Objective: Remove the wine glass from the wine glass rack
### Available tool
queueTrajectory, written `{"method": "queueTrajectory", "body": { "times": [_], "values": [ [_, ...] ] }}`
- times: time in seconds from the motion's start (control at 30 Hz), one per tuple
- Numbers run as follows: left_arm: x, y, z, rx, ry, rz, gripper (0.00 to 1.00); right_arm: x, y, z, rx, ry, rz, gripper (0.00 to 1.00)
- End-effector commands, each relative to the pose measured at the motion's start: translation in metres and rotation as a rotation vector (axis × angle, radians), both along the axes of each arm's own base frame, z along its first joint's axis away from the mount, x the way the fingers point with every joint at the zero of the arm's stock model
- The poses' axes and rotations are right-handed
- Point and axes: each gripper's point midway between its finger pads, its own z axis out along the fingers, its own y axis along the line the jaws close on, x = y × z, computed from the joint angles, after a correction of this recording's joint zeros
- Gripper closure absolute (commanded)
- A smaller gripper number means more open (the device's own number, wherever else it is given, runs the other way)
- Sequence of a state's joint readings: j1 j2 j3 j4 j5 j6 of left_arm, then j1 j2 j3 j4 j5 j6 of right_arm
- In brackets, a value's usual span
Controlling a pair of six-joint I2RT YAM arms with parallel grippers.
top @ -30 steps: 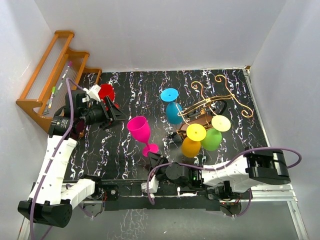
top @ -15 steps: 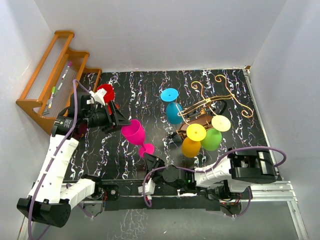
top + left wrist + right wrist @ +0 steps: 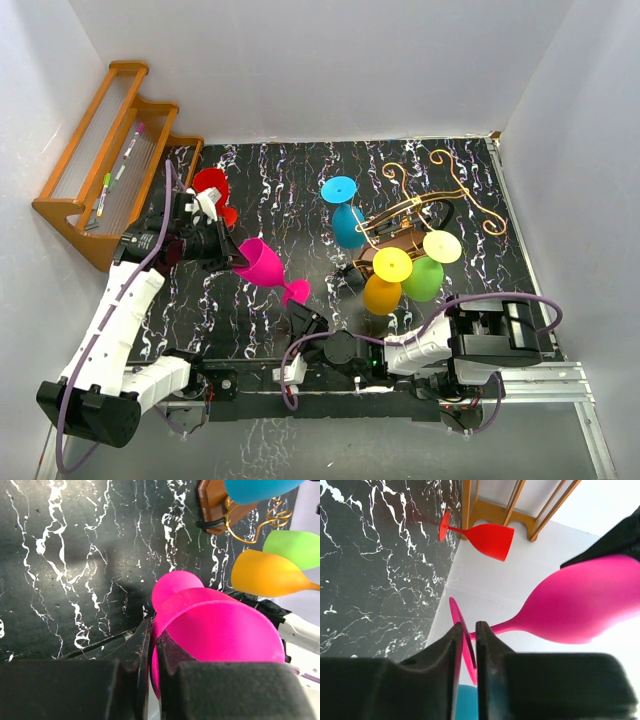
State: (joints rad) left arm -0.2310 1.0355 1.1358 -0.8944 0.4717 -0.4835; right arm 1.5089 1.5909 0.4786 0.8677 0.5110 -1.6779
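A black marbled table [image 3: 280, 180] stands between white walls. The left gripper [image 3: 230, 256] pinches the rim of the pink wine glass [image 3: 264, 266] — tilted, off and left of the gold wine glass rack [image 3: 405, 240]. The right gripper [image 3: 303, 318] has its fingers nearly together around the glass's foot — whether they grip it, I cannot tell.

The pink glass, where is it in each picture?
Top external: the pink glass is left of the middle, tilted over the black table.
Left wrist: it fills the lower right, very close up.
Right wrist: its bowl is on the right, with the foot toward the middle.
Shared landmark: the black table with white streaks shows in all three.
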Motion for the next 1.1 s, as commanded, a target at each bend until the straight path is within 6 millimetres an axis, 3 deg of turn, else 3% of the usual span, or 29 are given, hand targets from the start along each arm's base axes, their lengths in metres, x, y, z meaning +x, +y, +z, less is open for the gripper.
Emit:
{"method": "queueTrajectory", "body": {
  "times": [0.0, 0.1, 0.17, 0.33, 0.57, 0.73, 0.93, 1.07],
  "values": [
    [-0.005, 0.005, 0.0, 0.046, 0.017, 0.001, 1.0, -0.002, 0.012, 0.037, 0.151, 0.002, 0.01, 0.74],
    [0.006, 0.025, 0.005, 0.149, -0.035, 0.069, 1.0, -0.002, 0.009, 0.031, 0.146, 0.043, -0.004, 0.54],
    [0.015, 0.042, 0.009, 0.239, -0.07, 0.127, 1.0, -0.001, 0.007, 0.022, 0.117, 0.081, -0.02, 0.5],
    [0.036, 0.083, 0.006, 0.45, -0.123, 0.259, 1.0, -0.002, 0.0, 0.003, 0.065, 0.16, -0.045, 0.5],
    [0.073, 0.118, -0.012, 0.656, -0.131, 0.377, 1.0, -0.001, -0.012, 0.002, 0.081, 0.269, -0.113, 0.51],
    [0.102, 0.132, -0.022, 0.644, -0.1, 0.426, 1.0, 0.001, -0.023, 0.004, 0.096, 0.277, -0.136, 0.52],
    [0.127, 0.175, -0.027, 0.615, -0.062, 0.539, 1.0, 0.003, -0.03, 0.01, 0.141, 0.297, -0.159, 0.53],
    [0.147, 0.191, -0.029, 0.621, -0.062, 0.592, 1.0, 0.004, -0.032, 0.016, 0.18, 0.317, -0.167, 0.53]
  ]
}}
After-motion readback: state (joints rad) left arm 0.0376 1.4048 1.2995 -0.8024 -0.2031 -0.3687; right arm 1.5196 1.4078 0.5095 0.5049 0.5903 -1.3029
